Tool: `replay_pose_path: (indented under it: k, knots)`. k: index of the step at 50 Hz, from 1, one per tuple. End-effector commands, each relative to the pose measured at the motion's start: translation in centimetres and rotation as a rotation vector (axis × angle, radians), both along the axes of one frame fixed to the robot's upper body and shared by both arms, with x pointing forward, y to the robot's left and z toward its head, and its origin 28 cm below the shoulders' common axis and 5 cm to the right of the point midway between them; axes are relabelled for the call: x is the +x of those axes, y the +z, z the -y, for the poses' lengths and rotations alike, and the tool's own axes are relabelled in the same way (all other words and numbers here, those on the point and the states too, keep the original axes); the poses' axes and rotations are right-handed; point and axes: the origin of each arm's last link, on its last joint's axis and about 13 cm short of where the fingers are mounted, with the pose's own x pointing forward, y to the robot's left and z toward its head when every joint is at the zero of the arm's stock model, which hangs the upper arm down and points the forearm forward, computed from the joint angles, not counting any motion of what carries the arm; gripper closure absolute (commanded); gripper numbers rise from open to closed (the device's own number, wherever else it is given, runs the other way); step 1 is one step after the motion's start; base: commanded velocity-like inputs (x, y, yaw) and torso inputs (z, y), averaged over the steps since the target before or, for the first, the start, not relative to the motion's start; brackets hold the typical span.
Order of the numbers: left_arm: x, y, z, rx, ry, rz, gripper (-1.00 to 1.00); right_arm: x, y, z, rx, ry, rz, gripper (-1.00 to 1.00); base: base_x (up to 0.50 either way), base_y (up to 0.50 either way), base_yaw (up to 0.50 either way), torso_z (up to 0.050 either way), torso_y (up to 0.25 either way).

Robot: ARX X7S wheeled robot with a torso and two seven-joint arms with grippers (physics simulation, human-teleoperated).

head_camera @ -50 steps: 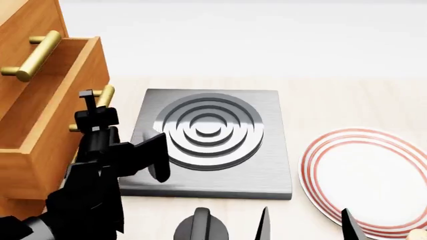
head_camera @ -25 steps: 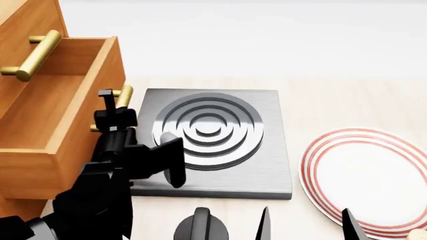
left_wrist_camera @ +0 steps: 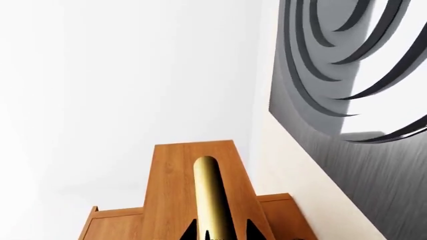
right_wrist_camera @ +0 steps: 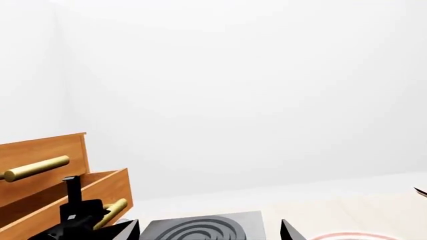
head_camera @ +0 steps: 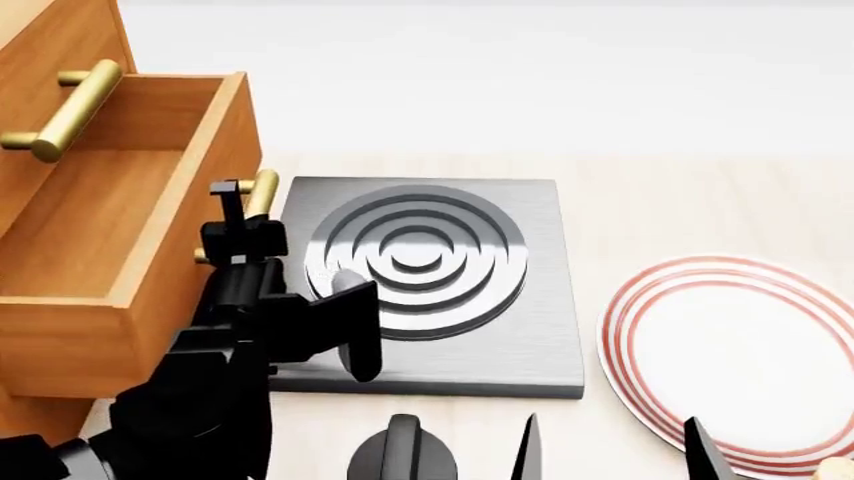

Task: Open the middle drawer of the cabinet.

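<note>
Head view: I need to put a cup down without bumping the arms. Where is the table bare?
Bare table runs behind the grey ringed block and the striped plate, and in the strip between the two. The left is crowded: the open middle drawer overhangs there, with the left hand at its handle. The right hand fills the near edge.
</note>
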Motion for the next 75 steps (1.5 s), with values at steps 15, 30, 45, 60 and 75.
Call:
replay_pose_path:
  k: [15,30,45,60,75]
  knots:
    - [-0.3,0.0,1.6,-0.052,-0.052,0.034,-1.0,0.0,0.0,0.0,0.0,-0.002,-0.001,-1.0,0.0,0.0,0.0,0.0,0.002]
    - [-0.3,0.0,2.0,-0.073,-0.095,0.064,-1.0,0.0,0.0,0.1,0.001,-0.002,-0.001,-1.0,0.0,0.0,0.0,0.0,0.0]
    - [-0.6,0.6,3.7,-0.154,-0.21,0.099,-1.0,0.0,0.1,0.0,0.001,-0.001,0.0,-1.0,0.0,0.0,0.0,0.0,0.0]
    - [-0.5,2.3,4.8,-0.443,-0.163,0.049,-1.0,-0.1,0.1,0.0,0.001,0.0,0.002,-1.0,0.0,0.0,0.0,0.0,0.0]
    - [0.2,10.8,6.0,-0.849,-0.101,-0.052,-1.0,-0.2,0.2,0.1,0.005,-0.002,0.003,-1.0,0.0,0.0,0.0,0.0,0.0]
